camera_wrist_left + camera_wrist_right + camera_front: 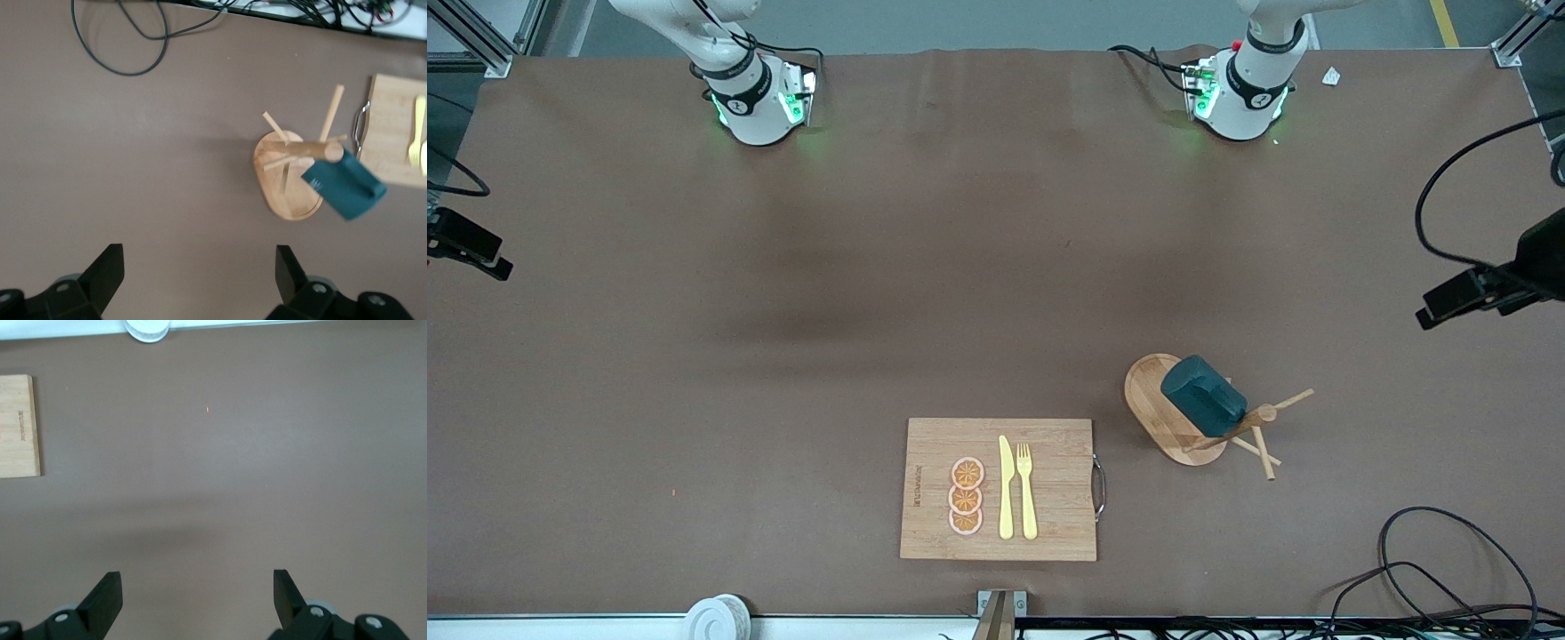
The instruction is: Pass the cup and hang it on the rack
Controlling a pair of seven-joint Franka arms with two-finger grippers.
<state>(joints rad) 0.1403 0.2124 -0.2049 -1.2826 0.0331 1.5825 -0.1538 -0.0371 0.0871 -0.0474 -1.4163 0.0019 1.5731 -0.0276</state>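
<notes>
The dark teal cup (1202,394) hangs tilted on a peg of the wooden rack (1165,418), which stands toward the left arm's end of the table, beside the cutting board. The left wrist view shows the cup (345,187) on the rack (283,193) well away from my left gripper (199,270), which is open and empty high over bare table. My right gripper (197,597) is open too, with only brown table between its fingers. Both hands show at the sides of the front view, and the arms' bases along the top.
A wooden cutting board (1049,444) with orange slices (966,496), a yellow knife (1006,487) and a fork (1026,490) lies near the front edge. Black cables (1432,569) loop at the front corner by the left arm's end. A white round object (716,617) sits at the front edge.
</notes>
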